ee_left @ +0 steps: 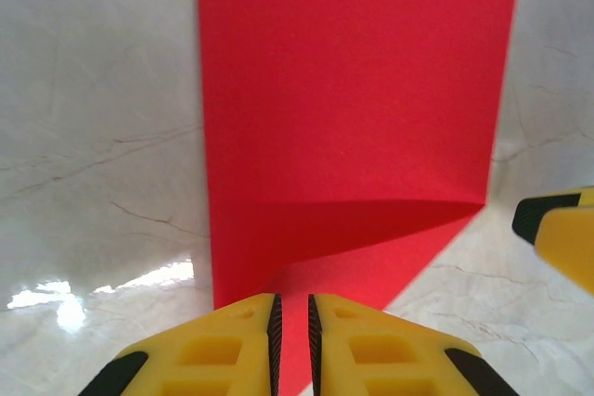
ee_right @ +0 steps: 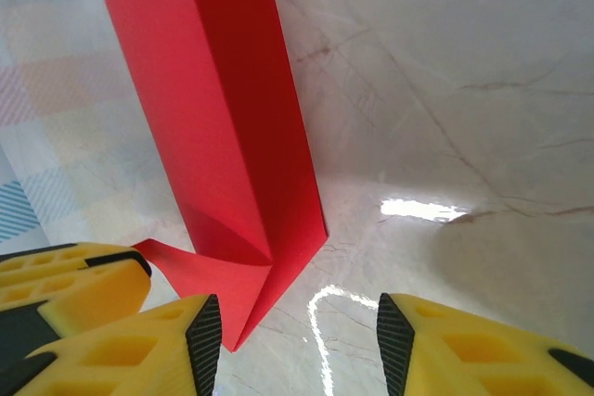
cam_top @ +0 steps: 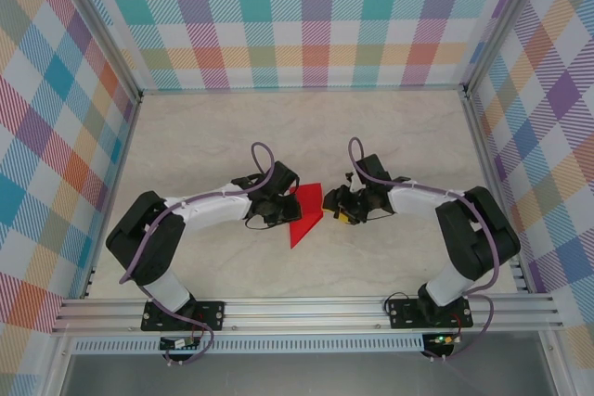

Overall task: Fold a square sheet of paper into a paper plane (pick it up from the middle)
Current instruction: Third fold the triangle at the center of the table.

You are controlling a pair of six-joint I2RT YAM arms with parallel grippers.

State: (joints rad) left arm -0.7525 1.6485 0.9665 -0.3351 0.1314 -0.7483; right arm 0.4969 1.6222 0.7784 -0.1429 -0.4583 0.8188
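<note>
Starting at the left of the overhead view, we see the left arm (cam_top: pixel 200 212) reaching in over the pale marbled table (cam_top: pixel 278 127). Its left gripper (cam_top: pixel 281 205) is right at the left edge of the square sheet of paper (cam_top: pixel 306 215). In its own wrist camera, the left gripper (ee_left: pixel 292 303) has its yellow fingers (ee_left: pixel 213 350) almost together, with a thin slit between them. The red sheet (ee_left: pixel 353 90) runs down into that slit, but we cannot tell whether the pads actually press on it. The sheet is not flat: a shaded crease crosses it just ahead of the fingertips, and the near part lifts off the table towards them.

In the middle, the sheet lies near the front of the table between the two grippers. From above we read it as a red shape with a point aimed towards the arm bases.

To the right, the right gripper (cam_top: pixel 336 203) sits just beside the sheet's right edge, at the end of the right arm (cam_top: pixel 436 203). Its wrist camera shows the right gripper (ee_right: pixel 299 312) with its fingers well apart, bare table between them and nothing held. The sheet (ee_right: pixel 223 136) is ahead and left of that gap, folded along a long ridge, its pointed near end just beside the finger (ee_right: pixel 176 340) nearer to it. A small flap reaches out to the left gripper's yellow fingers (ee_right: pixel 70 285) at the left border
</note>
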